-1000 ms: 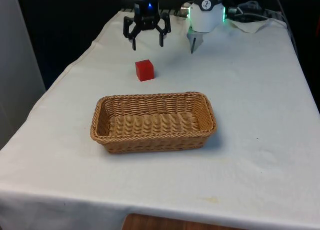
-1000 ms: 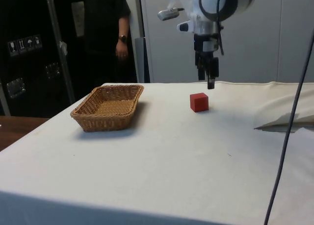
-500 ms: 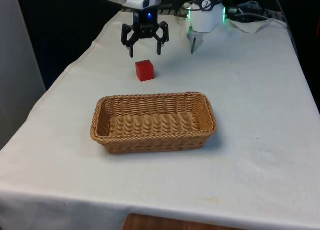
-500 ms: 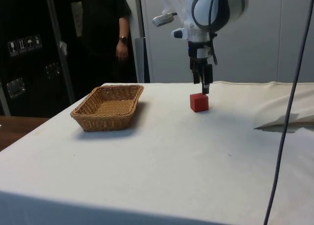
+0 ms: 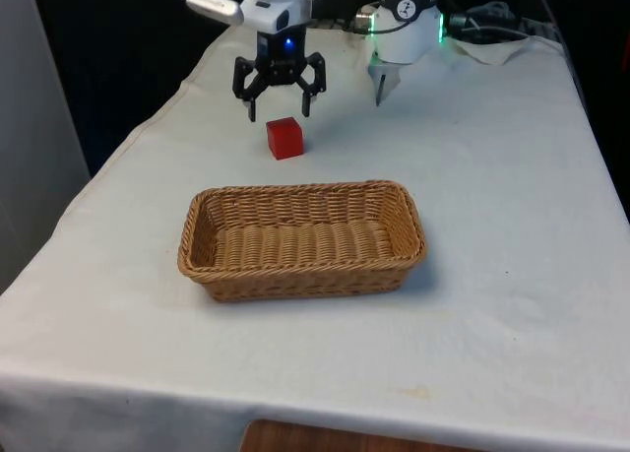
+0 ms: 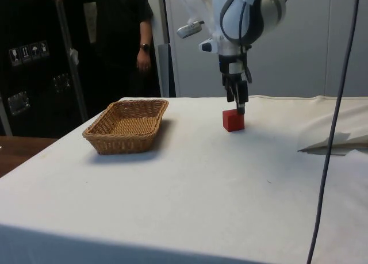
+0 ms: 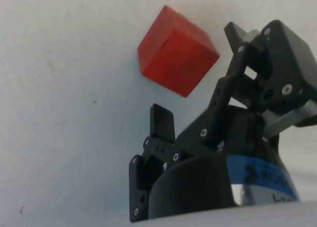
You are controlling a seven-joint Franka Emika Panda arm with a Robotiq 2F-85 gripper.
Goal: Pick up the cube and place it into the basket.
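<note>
The white seven-joint arm enters from the top of the side view, its rounded wrist section in the upper middle of the frame, bending straight down. In the front view, the black two-finger gripper hangs in the upper left-centre of the frame, pointing downward with its fingers spread wide apart. In the wrist view both fingertips stand well separated.

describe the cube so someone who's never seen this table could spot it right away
Start at the wicker basket in the middle of the white-clothed table. Look past its far rim toward the robot: a small red cube sits on the cloth, outside the basket, just below the open end effector. It is the one bright red, solid-sided thing on the table.
</note>
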